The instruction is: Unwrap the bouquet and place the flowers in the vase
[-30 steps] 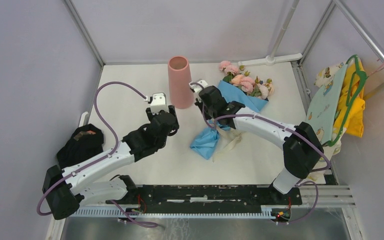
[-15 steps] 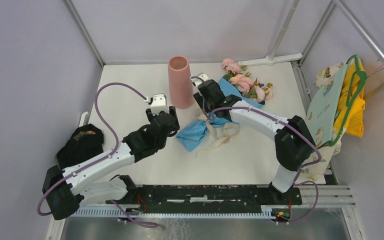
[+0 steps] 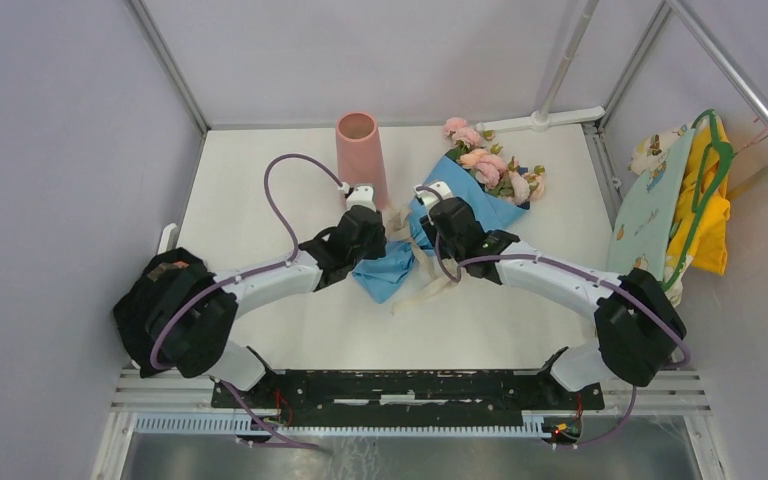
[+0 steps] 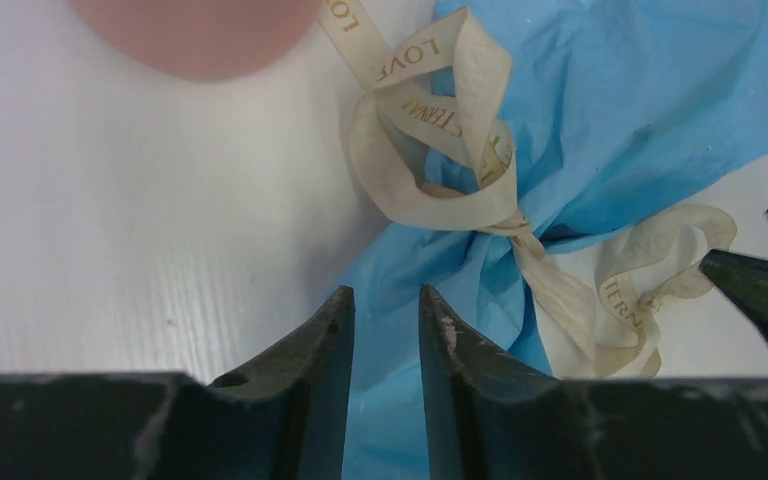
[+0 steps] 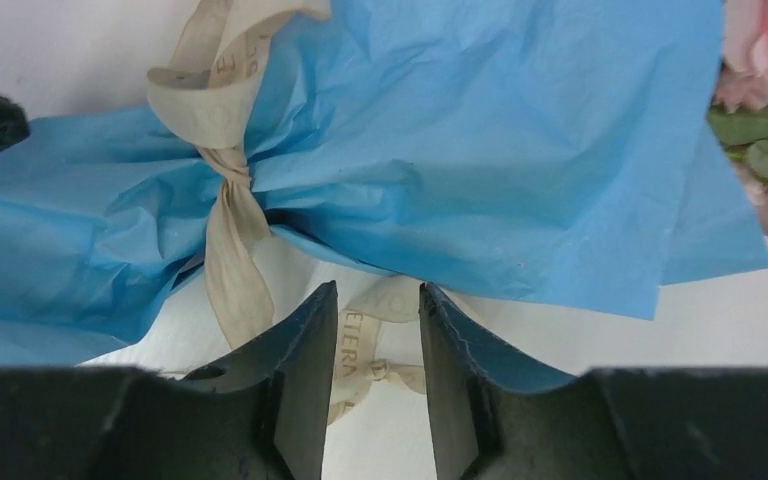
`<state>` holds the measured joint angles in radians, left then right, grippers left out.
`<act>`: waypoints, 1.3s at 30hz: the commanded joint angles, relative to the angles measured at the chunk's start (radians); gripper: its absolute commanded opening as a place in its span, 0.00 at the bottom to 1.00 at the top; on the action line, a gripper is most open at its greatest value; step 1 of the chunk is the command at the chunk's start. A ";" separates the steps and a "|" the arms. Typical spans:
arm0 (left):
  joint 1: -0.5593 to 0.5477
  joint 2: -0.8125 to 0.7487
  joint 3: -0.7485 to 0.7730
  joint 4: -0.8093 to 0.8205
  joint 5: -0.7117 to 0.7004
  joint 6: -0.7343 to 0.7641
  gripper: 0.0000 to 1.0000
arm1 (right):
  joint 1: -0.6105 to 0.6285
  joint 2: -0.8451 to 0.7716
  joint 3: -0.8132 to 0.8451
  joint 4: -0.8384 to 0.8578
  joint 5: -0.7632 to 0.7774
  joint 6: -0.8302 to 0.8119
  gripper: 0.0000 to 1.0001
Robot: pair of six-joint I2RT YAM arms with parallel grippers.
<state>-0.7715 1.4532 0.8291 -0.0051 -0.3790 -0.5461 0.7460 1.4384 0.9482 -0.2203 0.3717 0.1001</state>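
Two grippers crowding one knot (image 5: 228, 170) is my main worry. Bouquet (image 3: 495, 200) lies flat on the table (image 3: 260, 180), flowers (image 3: 490, 165) pointing to the far right, wrapped end toward the arms, near the vase (image 3: 360, 150). It's not unwrapped yet: ribbon (image 4: 430, 150) is tied round the waist of the blue paper (image 5: 480, 130). Left gripper (image 4: 385, 305) has its jaws apart by a narrow gap over the paper tail below the knot; paper shows through the gap, nothing visibly clamped. Right gripper (image 5: 378, 300) has the same narrow gap, over a loose ribbon loop on the table, nothing between the fingers. Failure modes as I see them: (1) left closes on tissue instead of ribbon and pulls, so paper tears or the whole bunch slides with the knot intact; (2) right grabs a loop rather than a free end, and the pull tightens the knot; (3) ribbon lies flat, so fingers may scrape past and come up empty; (4) the right fingertip shows at the edge of the left wrist view, so a converging move risks a clash; (5) left wrist sits just beside the vase foot, and a sideways swing could tip that tall cylinder; (6) a hard tug could drag stems and bruise heads.
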 commanded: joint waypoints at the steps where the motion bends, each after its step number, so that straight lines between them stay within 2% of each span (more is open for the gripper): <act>1: 0.032 0.067 0.074 0.149 0.187 0.020 0.33 | -0.001 0.041 -0.044 0.145 -0.057 0.010 0.37; 3: 0.031 0.088 0.080 0.149 0.206 0.018 0.29 | -0.008 0.067 -0.048 0.175 -0.086 0.010 0.34; 7: 0.031 0.105 0.058 0.162 0.239 -0.015 0.27 | -0.027 0.123 -0.045 0.212 -0.152 0.015 0.34; 13: 0.031 0.179 0.007 0.220 0.324 -0.067 0.24 | -0.056 0.175 -0.057 0.303 -0.304 0.025 0.40; 19: 0.031 0.238 -0.026 0.225 0.317 -0.074 0.19 | -0.060 0.195 -0.065 0.334 -0.406 0.046 0.44; 30: 0.031 0.266 -0.044 0.234 0.305 -0.073 0.18 | -0.061 0.290 -0.054 0.335 -0.446 0.063 0.44; 32: 0.031 0.266 -0.048 0.234 0.303 -0.072 0.18 | -0.063 0.300 -0.058 0.340 -0.440 0.064 0.39; 36: 0.031 0.276 -0.051 0.237 0.299 -0.074 0.18 | -0.065 0.283 -0.053 0.322 -0.436 0.065 0.12; 39: 0.031 0.289 -0.053 0.245 0.299 -0.077 0.18 | -0.065 0.230 -0.042 0.284 -0.402 0.053 0.04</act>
<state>-0.7399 1.7054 0.7963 0.2436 -0.0742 -0.5880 0.6815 1.7195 0.8837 0.1024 -0.0597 0.1604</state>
